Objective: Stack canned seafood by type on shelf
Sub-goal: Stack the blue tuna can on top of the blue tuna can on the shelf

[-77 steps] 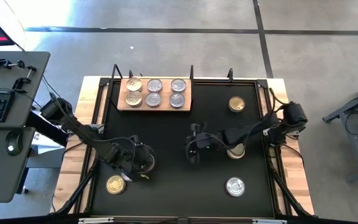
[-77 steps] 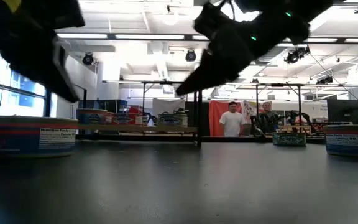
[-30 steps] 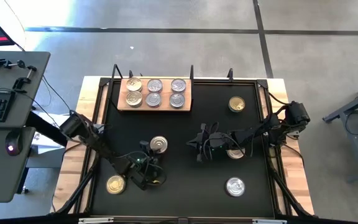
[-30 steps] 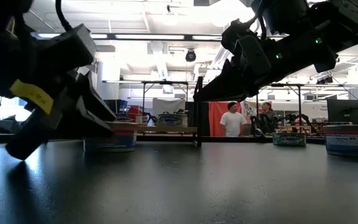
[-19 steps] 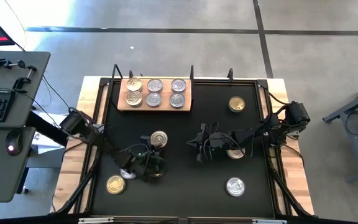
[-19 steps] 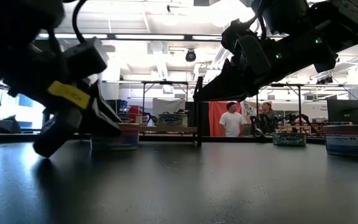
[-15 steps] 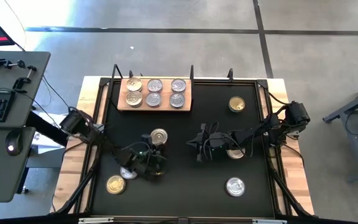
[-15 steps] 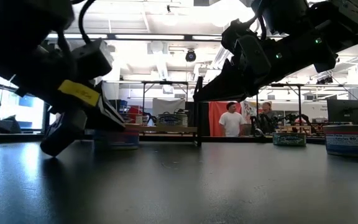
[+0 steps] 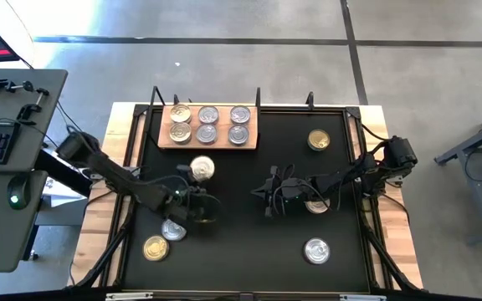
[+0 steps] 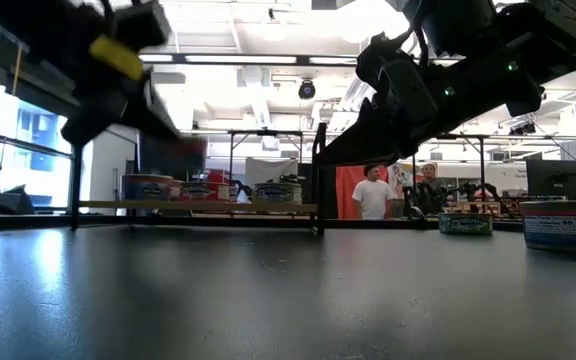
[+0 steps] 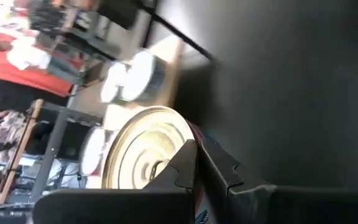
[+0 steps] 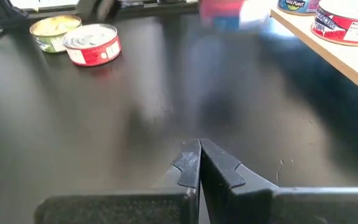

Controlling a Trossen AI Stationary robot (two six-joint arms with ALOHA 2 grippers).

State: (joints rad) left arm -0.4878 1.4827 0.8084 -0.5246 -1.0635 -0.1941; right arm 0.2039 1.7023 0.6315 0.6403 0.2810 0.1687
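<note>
The wooden shelf (image 9: 207,126) at the far left of the black table carries several silver- and gold-lidded cans (image 9: 207,114). My left gripper (image 9: 200,182) is shut on a gold-lidded can (image 9: 202,169) with a red and blue label, raised above the table between the middle and the shelf. In the left wrist view, this can (image 11: 143,149) sits right at the fingertips (image 11: 188,155). My right gripper (image 9: 263,199) hovers shut over the table's middle, holding nothing. My left gripper has the gold-lidded can by its rim (image 11: 190,132), where the lid meets the labelled side. One finger (image 11: 180,167) lies over the lid's edge and the other sits by the side wall. The fingers come level and slanting from the near side. The can is lifted clear.
Loose cans stand on the table: a silver one (image 9: 172,230) and a gold one (image 9: 156,247) near left, a gold one (image 9: 318,140) far right, a silver one (image 9: 316,250) near right, and one (image 9: 316,203) under my right arm. Black frame posts (image 9: 258,96) edge the table.
My left gripper has shut on the gold-lidded can and risen with it, moving toward the far edge and the shelf. The can has come up off the table, and a silver can shows where the arm was.
</note>
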